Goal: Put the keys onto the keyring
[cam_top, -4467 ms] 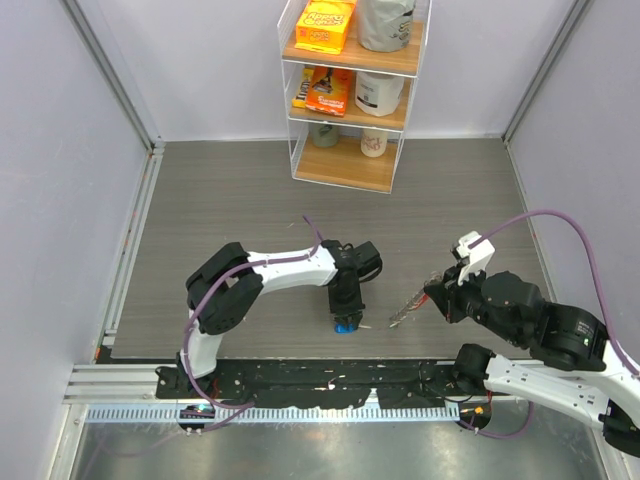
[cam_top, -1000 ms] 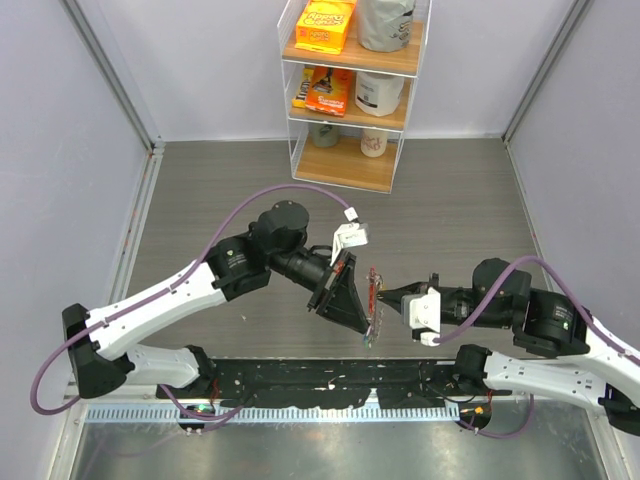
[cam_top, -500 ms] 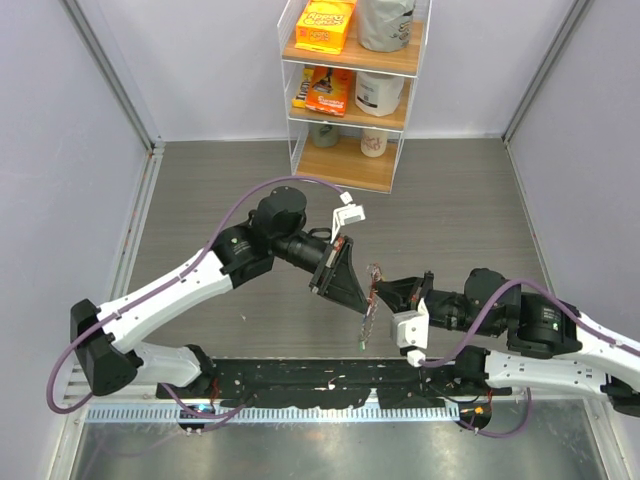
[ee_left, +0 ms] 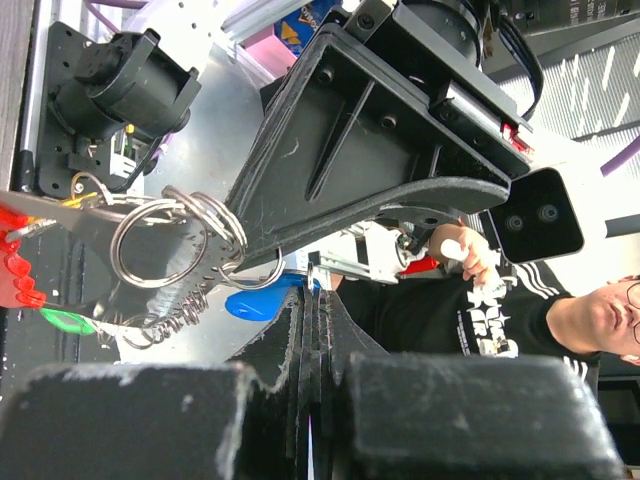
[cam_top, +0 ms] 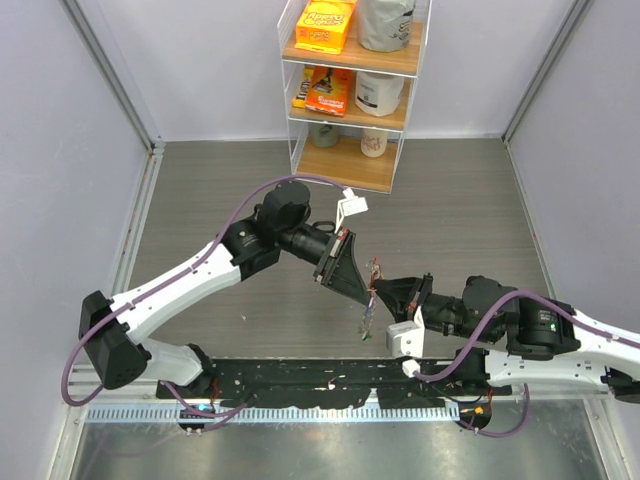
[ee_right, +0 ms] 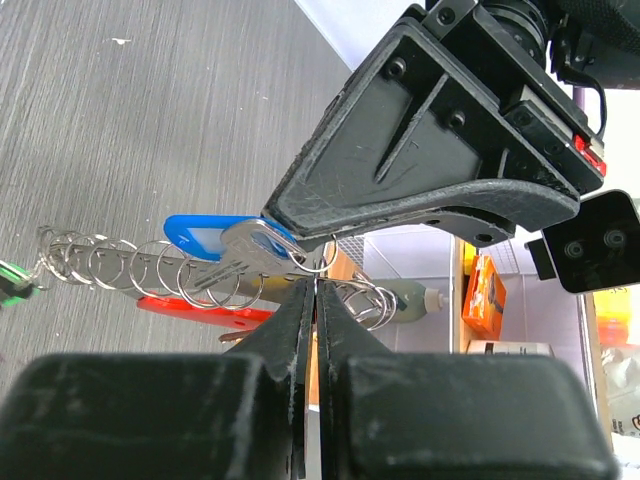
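Both grippers meet in mid-air above the table. My right gripper (cam_top: pixel 383 292) (ee_right: pixel 318 285) is shut on the keyring (ee_right: pixel 140 268), a chain of silver rings with a red piece (ee_right: pixel 200 312) under it. The keyring (cam_top: pixel 371 296) hangs between the fingertips, with a green key (cam_top: pixel 366 336) at its low end. My left gripper (cam_top: pixel 362 292) (ee_left: pixel 312 296) is shut on the small ring of the blue key (ee_right: pixel 212 238) (ee_left: pixel 260 298), pressed against the keyring (ee_left: pixel 170 240). A green key head (ee_left: pixel 65 322) shows in the left wrist view; a yellow bit sits by the rings.
A clear shelf unit (cam_top: pixel 352 90) with boxes and jars stands at the back centre. Grey walls close in both sides. The black arm-mount rail (cam_top: pixel 320 380) runs along the near edge. A person (ee_left: pixel 520 310) shows beyond the table in the left wrist view.
The left gripper rose from the table with the blue key and met the right gripper. In the last second the left gripper shifted slightly right and back, and the right wrist turned; the keyring now dangles.
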